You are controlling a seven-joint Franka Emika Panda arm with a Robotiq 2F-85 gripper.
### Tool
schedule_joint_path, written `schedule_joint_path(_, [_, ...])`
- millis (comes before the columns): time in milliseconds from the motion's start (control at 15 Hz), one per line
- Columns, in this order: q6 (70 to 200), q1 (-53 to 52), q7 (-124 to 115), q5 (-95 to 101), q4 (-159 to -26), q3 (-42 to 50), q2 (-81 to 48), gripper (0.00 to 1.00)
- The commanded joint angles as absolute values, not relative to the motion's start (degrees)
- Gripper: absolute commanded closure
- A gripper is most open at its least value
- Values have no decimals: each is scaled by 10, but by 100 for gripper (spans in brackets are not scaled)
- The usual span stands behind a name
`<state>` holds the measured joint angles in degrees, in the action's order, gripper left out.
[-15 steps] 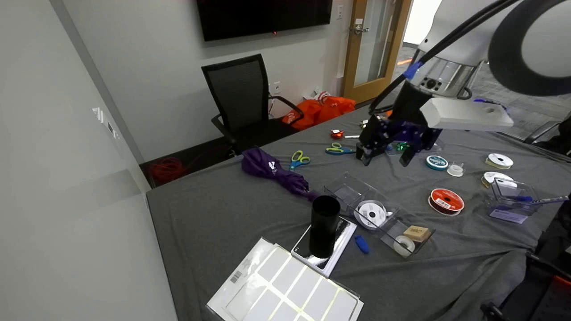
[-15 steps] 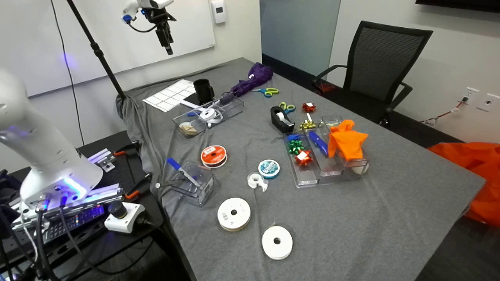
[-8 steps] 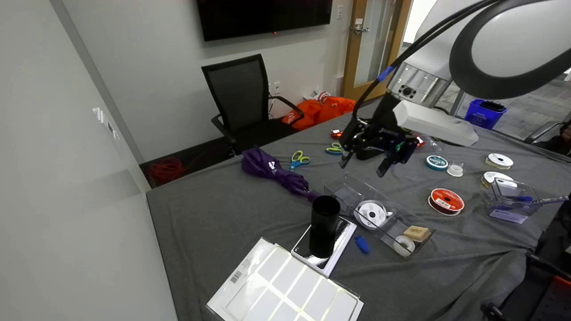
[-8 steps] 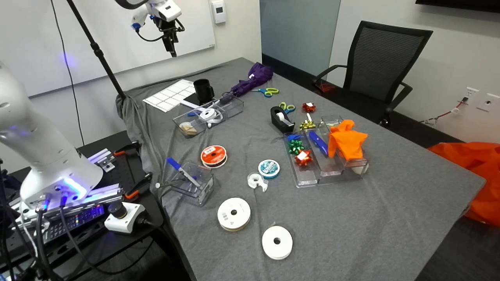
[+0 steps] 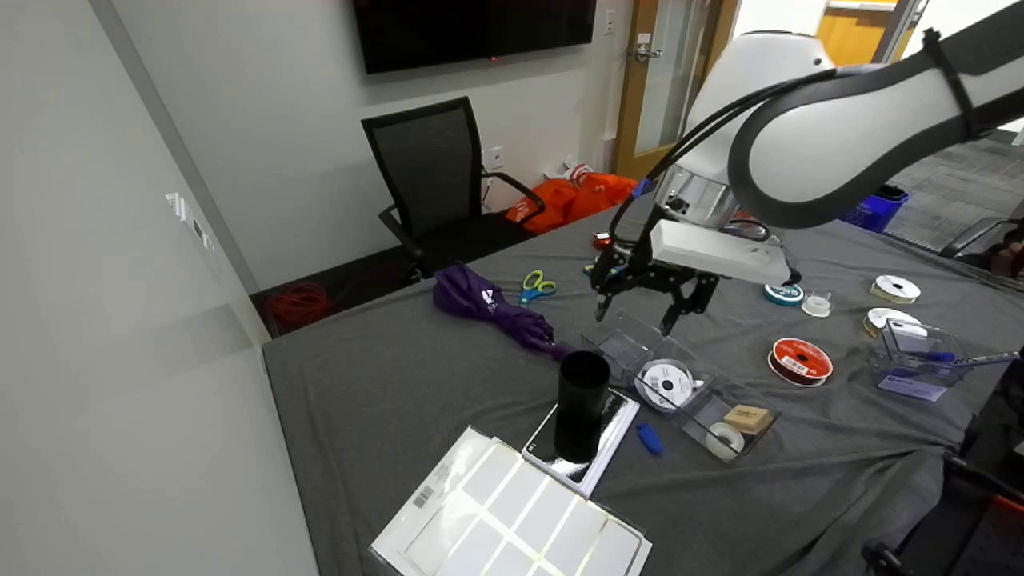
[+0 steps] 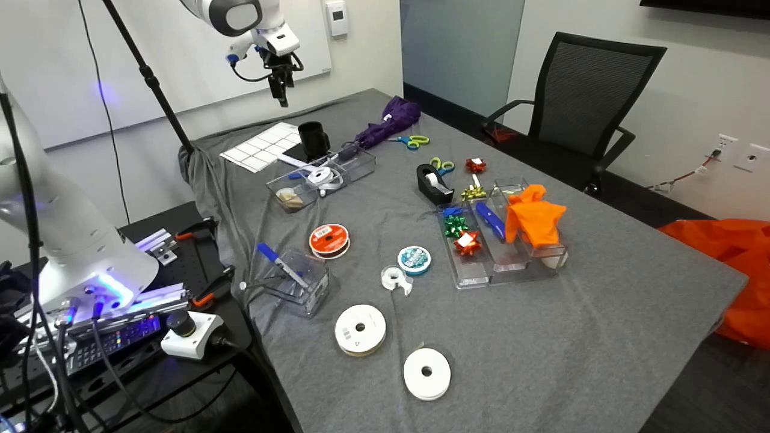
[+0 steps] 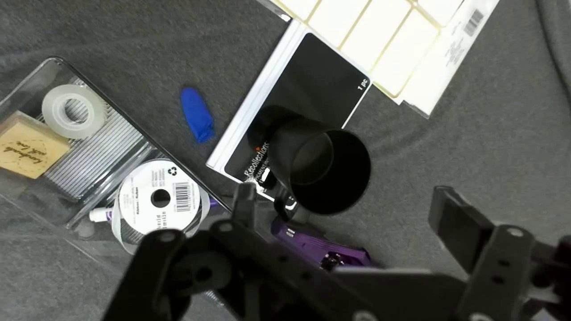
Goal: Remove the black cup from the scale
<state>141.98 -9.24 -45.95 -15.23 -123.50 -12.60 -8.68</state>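
Observation:
The black cup (image 5: 582, 408) stands upright on the scale (image 5: 616, 414), a thin slab with a dark glossy top and white edges. Both also show in another exterior view, the cup (image 6: 314, 141) beyond a clear tray and the scale (image 6: 293, 153) partly hidden. In the wrist view the cup (image 7: 312, 165) shows its open mouth and a small handle, with the scale (image 7: 319, 76) beneath. My gripper (image 5: 634, 318) is open and empty, above and apart from the cup. In the wrist view the fingers (image 7: 344, 196) are wide apart; it also hangs above the cup in an exterior view (image 6: 283, 103).
A clear tray (image 5: 680, 400) with a ribbon spool stands close beside the scale. A white label sheet (image 5: 520, 520) touches or adjoins the scale. A purple umbrella (image 5: 496, 308) and a blue item (image 5: 650, 438) lie nearby. A wall borders the table.
My gripper has moved toward the cup and lower, leftward in an exterior view, staying open. The cup and scale have not moved.

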Motion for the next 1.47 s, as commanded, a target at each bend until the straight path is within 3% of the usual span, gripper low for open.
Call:
schedule_joint_path(0, [1401,-113,-496,-127,-1187,-106,-143,0])
schedule_joint_path(1400, [1394,-157,-628,-114,-1146,-77,-239,0])
